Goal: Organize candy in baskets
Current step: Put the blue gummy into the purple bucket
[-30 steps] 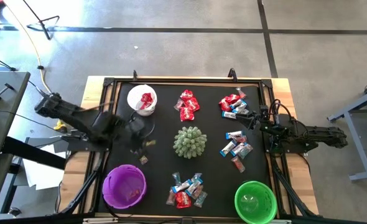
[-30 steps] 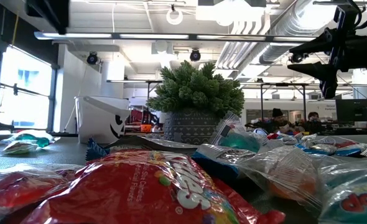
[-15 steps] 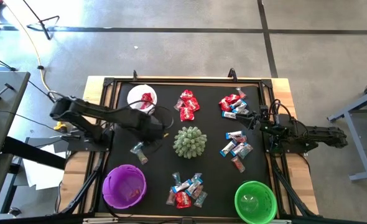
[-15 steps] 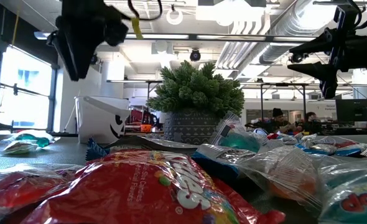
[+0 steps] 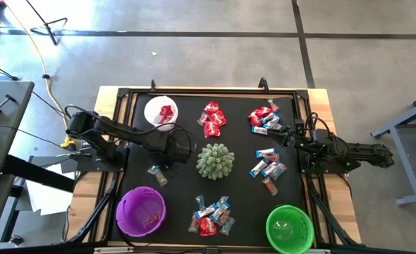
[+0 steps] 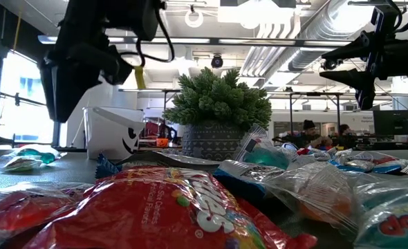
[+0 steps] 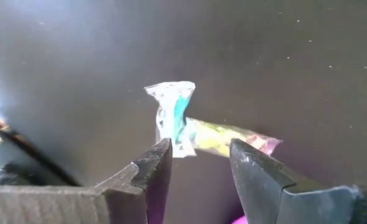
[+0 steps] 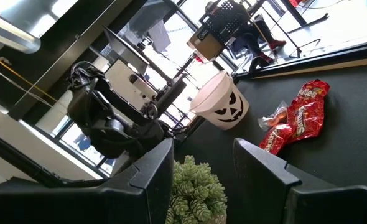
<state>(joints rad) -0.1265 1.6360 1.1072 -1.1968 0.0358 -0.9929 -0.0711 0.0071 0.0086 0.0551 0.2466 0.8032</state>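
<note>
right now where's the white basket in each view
High view: the white basket sits at the mat's far left corner, red candy inside.
Low view: the white basket stands left of the spiky green ball.
Left wrist view: not in it.
Right wrist view: the white basket shows upper middle, jack-o'-lantern face toward us.
Shared landmark: the spiky green ball, also in the right wrist view.

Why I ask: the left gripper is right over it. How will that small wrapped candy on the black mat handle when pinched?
The wrapped candy looks light and floppy: thin crinkled film with twisted ends. It lies flat, so it probably won't roll. The glossy wrapper may slip or fold between the open fingers of the left gripper.
</note>
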